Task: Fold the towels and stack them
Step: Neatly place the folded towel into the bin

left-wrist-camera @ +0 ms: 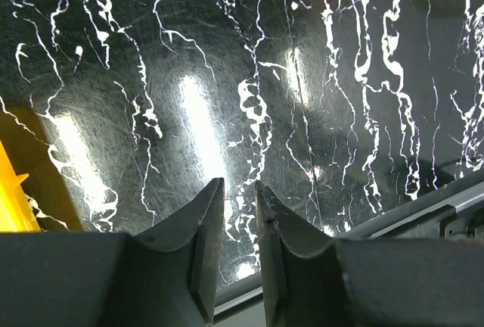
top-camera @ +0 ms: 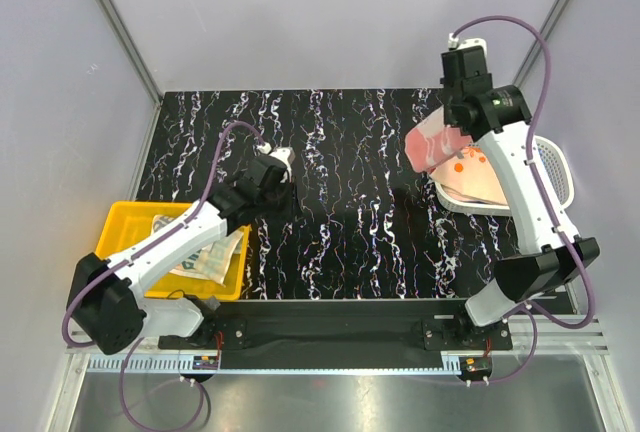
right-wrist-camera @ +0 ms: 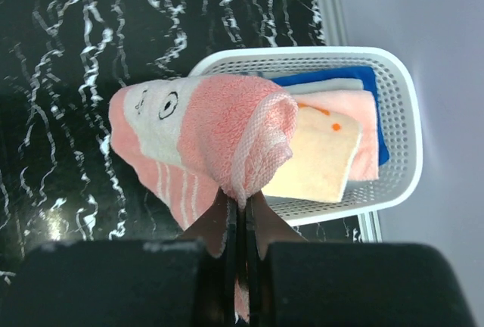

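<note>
Right jaws clenched on a bunched edge of the salmon-pink towel [right-wrist-camera: 204, 126], which hangs limp from them just above the white mesh basket [right-wrist-camera: 401, 115] of other towels [right-wrist-camera: 325, 160]. Left jaws parted, empty, over the counter [left-wrist-camera: 151, 77]. Light, floppy cloth, probably best pinched at a corner.

Robot test lab, aluminium-framed white enclosure [top-camera: 300, 12]

My top camera looks down from above the near edge on the whole tabletop [top-camera: 340, 152]. Left wrist sits close over it beside the bin [left-wrist-camera: 9, 198]; right wrist looks down on the basket [right-wrist-camera: 401, 115] at the right edge; top shares both
</note>
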### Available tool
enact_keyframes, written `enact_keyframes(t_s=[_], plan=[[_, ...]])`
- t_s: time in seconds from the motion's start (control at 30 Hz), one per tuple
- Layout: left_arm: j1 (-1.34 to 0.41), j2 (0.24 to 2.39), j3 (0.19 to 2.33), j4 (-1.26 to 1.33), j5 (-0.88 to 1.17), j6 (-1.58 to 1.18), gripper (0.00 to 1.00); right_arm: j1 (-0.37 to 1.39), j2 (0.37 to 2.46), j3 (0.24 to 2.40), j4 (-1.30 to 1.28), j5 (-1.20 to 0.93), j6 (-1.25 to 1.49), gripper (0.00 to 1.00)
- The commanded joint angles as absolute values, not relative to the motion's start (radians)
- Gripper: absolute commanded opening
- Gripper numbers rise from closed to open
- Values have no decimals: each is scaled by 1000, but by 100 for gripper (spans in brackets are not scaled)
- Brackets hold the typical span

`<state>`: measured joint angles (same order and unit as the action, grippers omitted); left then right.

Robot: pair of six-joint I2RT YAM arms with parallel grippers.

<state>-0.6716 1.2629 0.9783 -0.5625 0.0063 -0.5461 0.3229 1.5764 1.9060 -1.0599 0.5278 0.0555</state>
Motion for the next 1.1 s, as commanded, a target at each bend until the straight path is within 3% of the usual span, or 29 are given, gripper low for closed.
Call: enact_keyframes(t_s=[0.0, 0.33, 0.43, 0.47, 0.57, 0.63, 0.67, 0.77, 0.9, 0.93, 1.07], plan=[[-673, 1270, 973, -511, 44, -531, 27, 227, 1569, 1950, -1066, 491, 41, 0], [-675, 1295, 951, -482, 107, -537, 27, -122, 1638, 1600, -856, 295, 139, 1], [-673, 1301, 940, -468, 133, -541, 27, -182, 1719, 1548, -816, 321, 181, 15], [-675, 1304, 937, -466, 140, -543, 27, -190, 1762, 1542, -813, 330, 204, 26], [-675, 1307, 930, -460, 149, -548, 27, -213, 1811, 1522, -792, 371, 228, 32], [-675, 1305, 927, -456, 147, -549, 27, -218, 1819, 1519, -787, 374, 239, 41], [-675, 1304, 923, -456, 146, -548, 27, -219, 1815, 1514, -785, 379, 245, 51], [-675, 1299, 920, -456, 134, -551, 29, -218, 1780, 1513, -793, 385, 268, 60], [-673, 1284, 922, -454, 121, -552, 34, -218, 1703, 1512, -819, 382, 284, 82], [-675, 1278, 923, -456, 118, -552, 36, -218, 1686, 1513, -834, 390, 287, 91], [-672, 1253, 948, -471, 74, -554, 40, -216, 1570, 1516, -861, 382, 292, 100]])
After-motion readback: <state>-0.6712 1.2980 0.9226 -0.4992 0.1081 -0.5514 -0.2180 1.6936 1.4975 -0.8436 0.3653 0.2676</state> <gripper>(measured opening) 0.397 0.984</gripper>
